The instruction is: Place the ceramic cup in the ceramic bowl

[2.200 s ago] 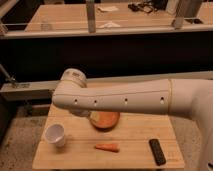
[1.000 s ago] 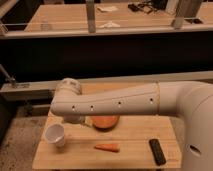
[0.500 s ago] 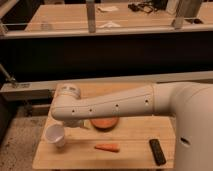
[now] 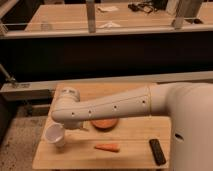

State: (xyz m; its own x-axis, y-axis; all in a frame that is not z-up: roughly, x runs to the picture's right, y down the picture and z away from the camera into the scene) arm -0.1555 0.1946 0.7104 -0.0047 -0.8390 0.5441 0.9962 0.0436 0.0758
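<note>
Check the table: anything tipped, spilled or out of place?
Nothing stands out: ceramic cup upright, ceramic bowl flat, carrot and remote lying apart on the table; gripper hidden under the arm's end, beside the cup.

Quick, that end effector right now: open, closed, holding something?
End effector: down beside the ceramic cup; whether it is open, closed or holding anything cannot be told.
</note>
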